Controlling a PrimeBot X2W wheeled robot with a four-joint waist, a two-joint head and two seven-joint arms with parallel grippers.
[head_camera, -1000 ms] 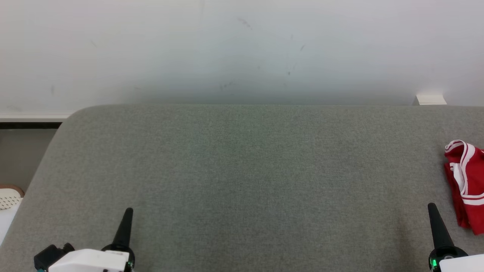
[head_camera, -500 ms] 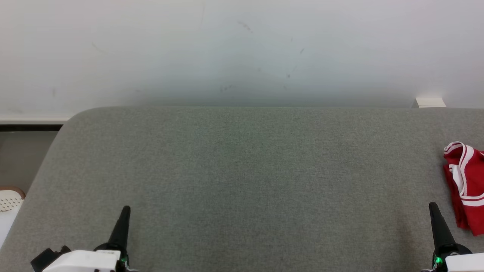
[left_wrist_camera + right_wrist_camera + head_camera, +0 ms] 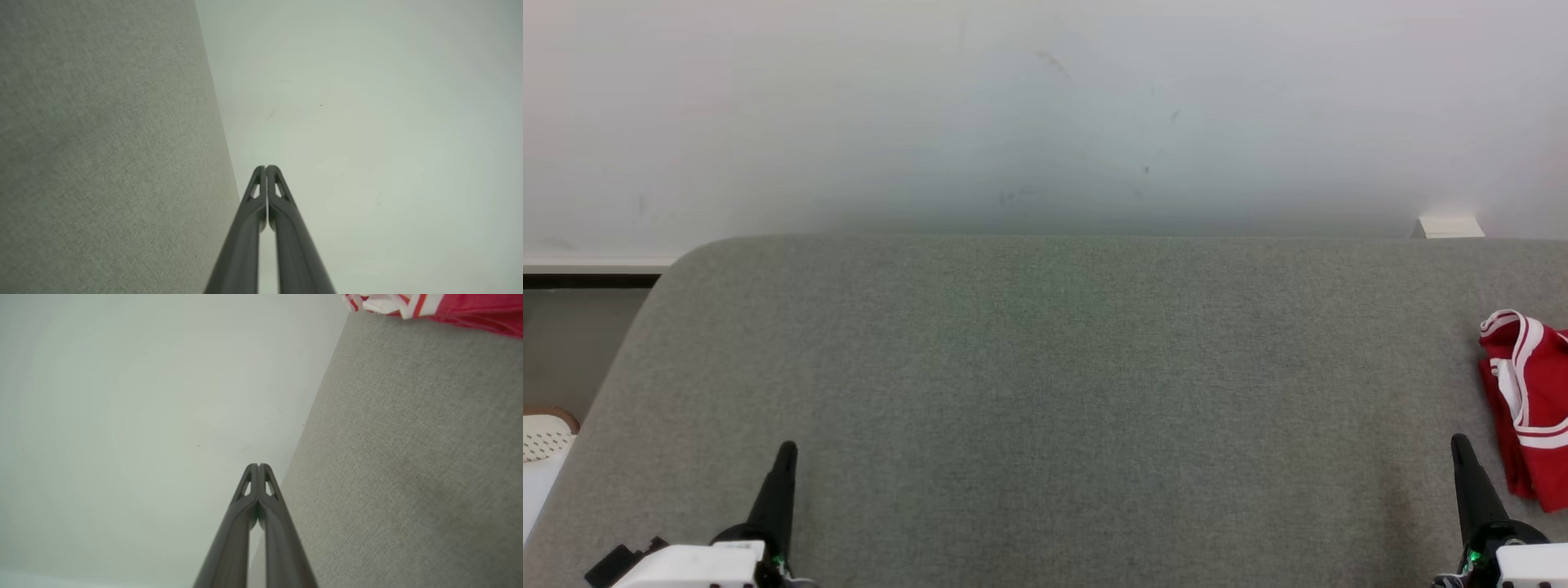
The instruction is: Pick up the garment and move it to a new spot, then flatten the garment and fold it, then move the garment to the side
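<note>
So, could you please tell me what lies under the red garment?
The red-and-white garment lies folded on the grey upholstered surface; anything beneath its folds is covered.

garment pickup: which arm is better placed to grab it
Right. The red garment lies folded at the right of the grey surface, beside the right gripper; the left gripper is far across. Both are shut.

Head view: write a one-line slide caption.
Left gripper and right gripper, both shut, over a grey padded surface; folded red-and-white garment lies at far right.
</note>
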